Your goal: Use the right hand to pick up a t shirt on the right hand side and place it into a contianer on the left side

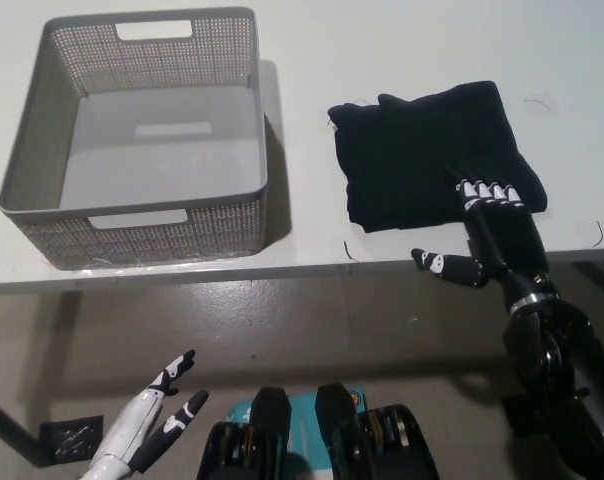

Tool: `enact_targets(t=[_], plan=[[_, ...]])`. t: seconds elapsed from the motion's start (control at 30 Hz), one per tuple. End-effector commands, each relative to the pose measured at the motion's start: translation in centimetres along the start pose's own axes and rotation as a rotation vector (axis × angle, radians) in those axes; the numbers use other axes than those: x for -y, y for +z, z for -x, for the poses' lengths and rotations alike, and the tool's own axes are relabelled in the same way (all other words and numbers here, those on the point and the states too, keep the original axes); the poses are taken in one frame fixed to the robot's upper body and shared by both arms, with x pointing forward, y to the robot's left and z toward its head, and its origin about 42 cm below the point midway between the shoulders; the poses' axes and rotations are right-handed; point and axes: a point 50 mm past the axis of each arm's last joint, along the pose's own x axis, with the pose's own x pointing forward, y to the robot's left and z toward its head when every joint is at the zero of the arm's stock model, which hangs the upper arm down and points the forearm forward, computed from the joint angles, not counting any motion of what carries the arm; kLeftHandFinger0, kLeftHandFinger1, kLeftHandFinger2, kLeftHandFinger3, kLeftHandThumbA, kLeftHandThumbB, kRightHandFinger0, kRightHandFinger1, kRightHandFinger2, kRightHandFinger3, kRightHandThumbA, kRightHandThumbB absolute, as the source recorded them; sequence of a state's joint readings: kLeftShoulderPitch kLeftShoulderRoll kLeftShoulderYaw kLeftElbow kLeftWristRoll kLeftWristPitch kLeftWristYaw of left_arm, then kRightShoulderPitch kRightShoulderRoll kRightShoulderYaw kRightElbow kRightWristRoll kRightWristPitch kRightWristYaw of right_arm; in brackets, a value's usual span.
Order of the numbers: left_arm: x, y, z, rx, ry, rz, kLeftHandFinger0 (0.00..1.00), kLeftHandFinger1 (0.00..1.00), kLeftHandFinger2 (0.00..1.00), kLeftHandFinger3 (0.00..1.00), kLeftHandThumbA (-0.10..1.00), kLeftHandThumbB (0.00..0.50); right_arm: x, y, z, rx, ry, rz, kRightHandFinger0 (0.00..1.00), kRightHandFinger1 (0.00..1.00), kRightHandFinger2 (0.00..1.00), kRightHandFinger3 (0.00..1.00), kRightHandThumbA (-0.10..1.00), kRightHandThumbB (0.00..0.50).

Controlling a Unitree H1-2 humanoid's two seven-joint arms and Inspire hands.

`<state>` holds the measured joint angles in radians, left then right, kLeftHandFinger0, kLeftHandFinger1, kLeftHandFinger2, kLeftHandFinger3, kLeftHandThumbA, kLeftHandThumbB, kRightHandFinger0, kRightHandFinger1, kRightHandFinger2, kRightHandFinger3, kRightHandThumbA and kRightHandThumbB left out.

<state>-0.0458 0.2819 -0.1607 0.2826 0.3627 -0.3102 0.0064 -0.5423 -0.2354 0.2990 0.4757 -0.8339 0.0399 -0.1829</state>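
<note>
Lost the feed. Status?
Right hand open over t-shirt near edge, no grasp. Left hand resting low. Basket empty; path clear.

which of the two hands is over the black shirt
The black right hand: its fingertips lie over the near right corner of the folded black t-shirt on the table. The white left hand hangs low, below the table edge.
</note>
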Motion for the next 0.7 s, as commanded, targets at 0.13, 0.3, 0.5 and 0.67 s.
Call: enact_targets(t=[0.13,0.3,0.5,0.67], plan=[[-1.1,0.7,-0.3,0.032,0.002,-0.020,0.89,1.00,1.00,1.00,1.00,0.334,2.5,1.1,-2.9,0.067,-0.103,-0.015,1.00,1.00,1.00,1.00,0.90,0.480],[-1.2,0.8,-0.2,0.042,-0.008,-0.025,0.89,1.00,1.00,1.00,1.00,0.327,2.2,1.5,-3.4,0.074,-0.112,-0.021,1.00,1.00,1.00,1.00,0.87,0.471],[-1.2,0.8,-0.4,0.042,-0.008,-0.027,0.90,1.00,1.00,1.00,1.00,0.336,2.5,2.5,-4.7,0.095,-0.133,-0.010,1.00,1.00,1.00,1.00,0.91,0.471],[-1.1,0.9,-0.6,0.038,-0.009,-0.027,0.89,1.00,1.00,1.00,1.00,0.356,2.7,3.2,-5.4,0.107,-0.140,-0.028,1.00,1.00,1.00,1.00,0.91,0.460]])
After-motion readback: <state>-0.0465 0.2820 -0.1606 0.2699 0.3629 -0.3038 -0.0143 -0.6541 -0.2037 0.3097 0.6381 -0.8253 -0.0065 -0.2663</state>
